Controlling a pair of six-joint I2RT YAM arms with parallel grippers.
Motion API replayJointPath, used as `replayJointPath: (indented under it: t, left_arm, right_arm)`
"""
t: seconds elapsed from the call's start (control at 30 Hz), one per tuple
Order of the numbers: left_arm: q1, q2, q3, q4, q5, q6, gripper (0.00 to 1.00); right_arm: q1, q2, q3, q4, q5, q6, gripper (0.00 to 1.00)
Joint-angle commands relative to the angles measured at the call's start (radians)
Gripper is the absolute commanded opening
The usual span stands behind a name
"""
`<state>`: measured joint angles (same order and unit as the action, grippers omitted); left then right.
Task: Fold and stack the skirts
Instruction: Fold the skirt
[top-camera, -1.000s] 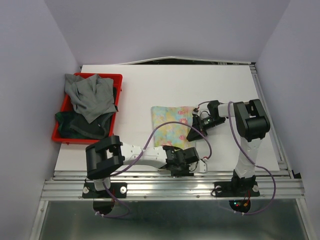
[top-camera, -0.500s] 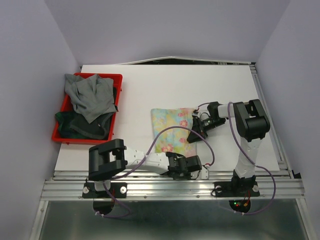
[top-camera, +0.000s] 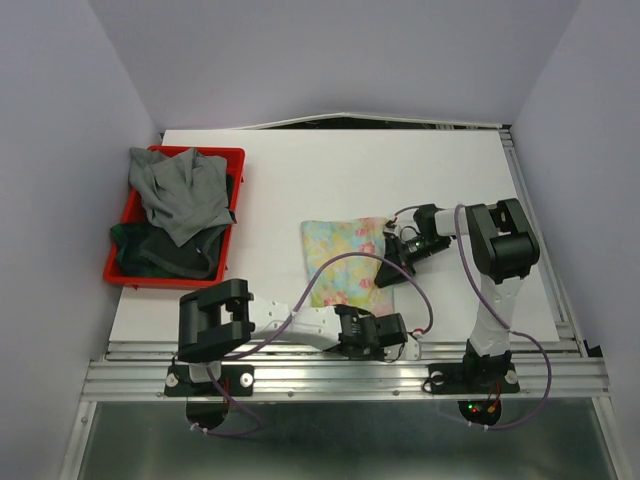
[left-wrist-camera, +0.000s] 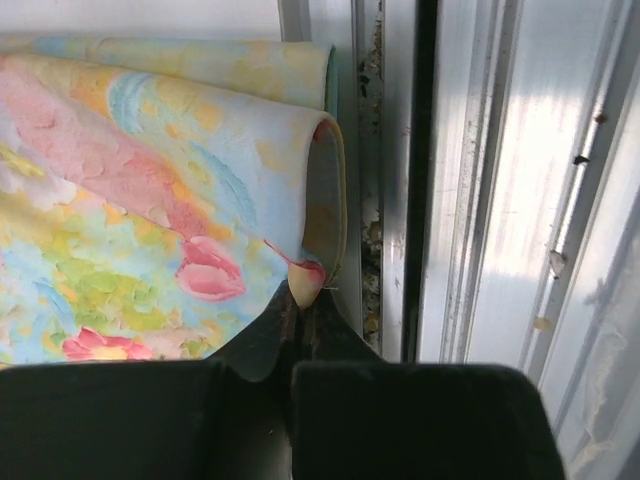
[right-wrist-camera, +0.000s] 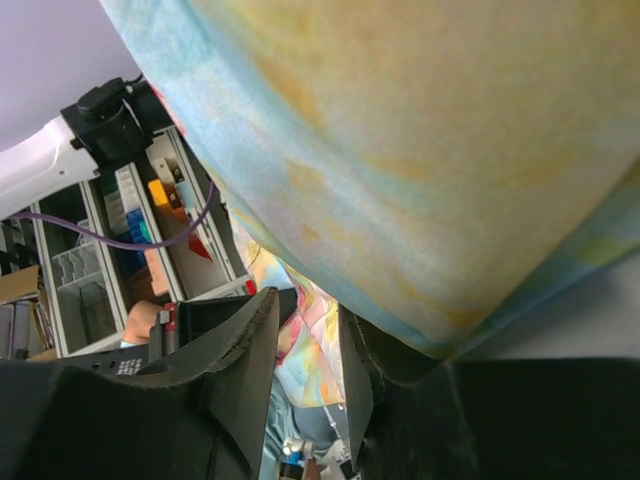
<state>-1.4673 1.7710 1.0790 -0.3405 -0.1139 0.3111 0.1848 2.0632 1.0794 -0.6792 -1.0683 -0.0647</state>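
Note:
The floral skirt (top-camera: 342, 260) lies folded on the white table near its middle. My left gripper (top-camera: 380, 334) reaches along the front rail; in the left wrist view it (left-wrist-camera: 303, 312) is shut on a corner of the floral skirt (left-wrist-camera: 150, 200), whose folded edge curls up just above the jaws. My right gripper (top-camera: 395, 262) sits at the skirt's right edge. In the right wrist view the floral skirt (right-wrist-camera: 430, 150) drapes over one finger, and cloth runs between the narrowly parted jaws of my right gripper (right-wrist-camera: 305, 335). A grey skirt (top-camera: 182, 193) lies on top of darker skirts (top-camera: 160, 257).
The red bin (top-camera: 116, 247) holding the other skirts stands at the table's left edge. An aluminium rail (top-camera: 300, 372) runs along the front, right beside my left gripper. Purple cables loop over the skirt. Side walls close in left and right.
My left gripper has stayed at the front edge and closed on the skirt's corner. The skirt's near part has shifted slightly. The right gripper has barely moved.

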Motion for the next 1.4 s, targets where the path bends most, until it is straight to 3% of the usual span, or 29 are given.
replayJointPath:
  t: [0.0, 0.43, 0.73, 1.07, 1.37]
  left_arm:
    - [-0.01, -0.093, 0.076, -0.12, 0.145, 0.003, 0.0]
    - [0.152, -0.162, 0.321, -0.299, 0.198, 0.101, 0.0]
    - [0.28, -0.136, 0.346, -0.301, 0.229, 0.2, 0.0]
    - [0.277, -0.163, 0.357, -0.356, 0.35, 0.21, 0.0]
    - [0.274, -0.179, 0.328, -0.359, 0.375, 0.195, 0.0]
  right_arm:
    - [0.008, 0.025, -0.021, 0.023, 0.177, -0.038, 0.36]
    - [0.008, 0.015, -0.007, -0.017, 0.185, -0.07, 0.33]
    - [0.018, -0.009, 0.019, -0.069, 0.215, -0.122, 0.34]
    - [0.018, -0.087, 0.278, -0.155, 0.166, -0.072, 0.47]
    - [0.018, 0.03, 0.57, -0.178, 0.16, -0.027, 0.5]
